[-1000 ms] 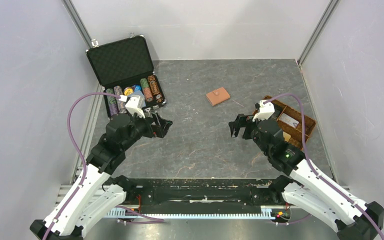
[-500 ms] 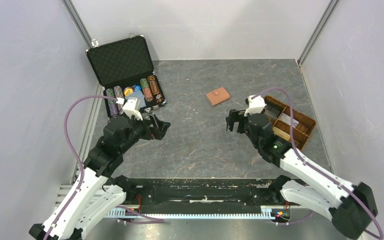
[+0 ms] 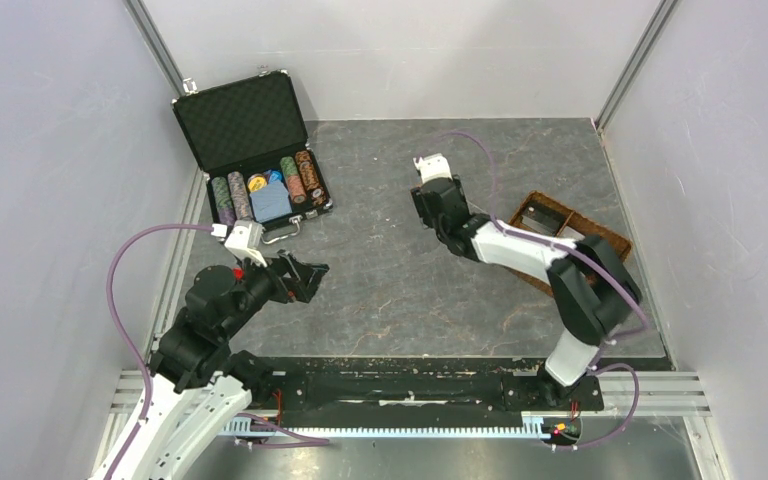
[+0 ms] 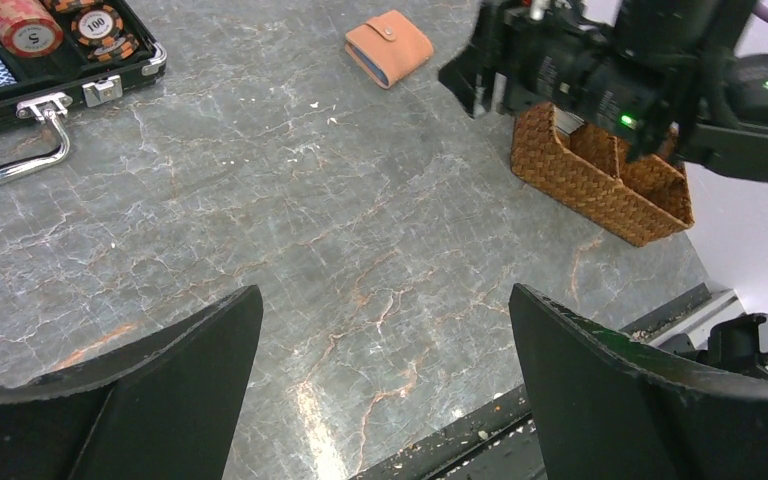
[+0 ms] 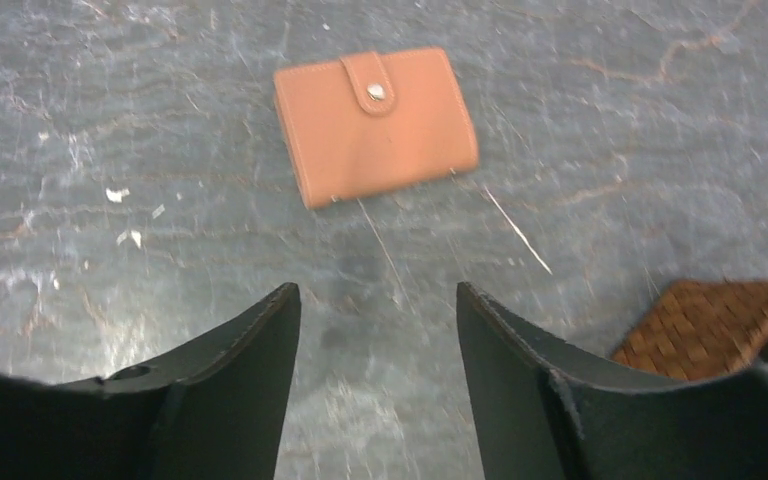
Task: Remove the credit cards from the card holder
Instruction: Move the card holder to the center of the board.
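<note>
3 pale walls (image 3: 50, 150); card holder (image 5: 372, 120) on grey tabletop (image 3: 380, 290)

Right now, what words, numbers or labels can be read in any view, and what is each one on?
"100": on the face of the orange-and-black poker chip in the chip case, left wrist view.
"5" or "S", cannot tell which: on the red poker chip beside it.
Card holder: no text, only a plain metal snap.
Top view: everything in the case is too small to read.
</note>
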`<state>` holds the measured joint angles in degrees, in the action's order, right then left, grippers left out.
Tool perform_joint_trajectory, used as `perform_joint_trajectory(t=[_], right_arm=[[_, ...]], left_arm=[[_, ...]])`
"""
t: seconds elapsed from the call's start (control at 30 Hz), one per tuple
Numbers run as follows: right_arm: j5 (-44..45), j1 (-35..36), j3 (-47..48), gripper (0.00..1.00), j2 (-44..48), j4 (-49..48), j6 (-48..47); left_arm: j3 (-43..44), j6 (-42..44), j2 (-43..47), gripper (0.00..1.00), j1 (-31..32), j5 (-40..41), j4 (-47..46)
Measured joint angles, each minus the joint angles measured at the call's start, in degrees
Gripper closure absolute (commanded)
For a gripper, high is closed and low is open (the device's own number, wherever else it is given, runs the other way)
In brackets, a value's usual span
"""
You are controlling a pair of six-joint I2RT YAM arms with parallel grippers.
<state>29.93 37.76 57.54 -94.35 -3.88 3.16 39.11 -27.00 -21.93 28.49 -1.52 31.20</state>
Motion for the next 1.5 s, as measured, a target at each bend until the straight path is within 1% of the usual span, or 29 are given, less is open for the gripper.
perform_joint_trajectory(t=[0.17, 0.37, 0.5, 0.63, 0.7, 0.73, 0.97, 1.0, 1.13, 1.3, 1.4, 1.5], right_arm=[[-0.3, 0.0, 9.0, 0.44, -11.1, -0.9, -4.6], [0.1, 0.0, 16.9, 0.48, -20.9, -1.2, -11.9], [1.0, 0.0, 21.0, 0.5, -25.9, -1.2, -15.6], [1.9, 0.0, 22.3, 0.52, -28.8, -1.1, -18.3], [2.3, 0.0, 22.3, 0.55, -29.5, -0.8, -19.4], [2.6, 0.0, 22.3, 0.59, -29.8, -0.7, -19.8], [3.5, 0.0, 22.5, 0.97, -30.4, -1.2, -22.1], [3.5, 0.0, 22.1, 1.0, -30.3, -2.0, -22.4], [2.9, 0.0, 18.7, 1.0, -28.5, -4.1, -23.6], [-1.5, 0.2, 10.2, 1.0, -20.7, -4.5, -23.3], [-4.3, 1.0, 5.2, 1.0, -14.6, -3.5, -20.6], [-6.1, 2.7, 3.1, 1.0, -10.2, -0.4, -15.4]], left_arm=[[-0.1, 0.0, -0.1, 0.0, 0.0, 0.0, 0.2], [-0.1, 0.0, -0.1, 0.0, 0.0, 0.0, 0.4], [-0.1, 0.0, 0.0, 0.0, 0.0, 0.0, 0.4], [-0.1, 0.0, 0.0, 0.0, 0.0, 0.0, 0.5], [-0.1, 0.0, 0.0, 0.0, 0.0, 0.0, 0.5], [-0.1, 0.0, 0.0, 0.0, 0.0, 0.0, 0.5], [-0.1, 0.0, 0.0, 0.0, 0.0, 0.0, 0.5], [-0.1, 0.0, 0.0, 0.0, 0.0, 0.0, 0.5], [-0.1, 0.0, 0.0, 0.0, 0.0, 0.0, 0.5], [-0.1, 0.0, 0.0, 0.0, 0.0, 0.0, 0.5], [-0.1, 0.0, 0.0, 0.0, 0.0, 0.0, 0.5], [-0.1, 0.0, 0.0, 0.0, 0.0, 0.0, 0.5]])
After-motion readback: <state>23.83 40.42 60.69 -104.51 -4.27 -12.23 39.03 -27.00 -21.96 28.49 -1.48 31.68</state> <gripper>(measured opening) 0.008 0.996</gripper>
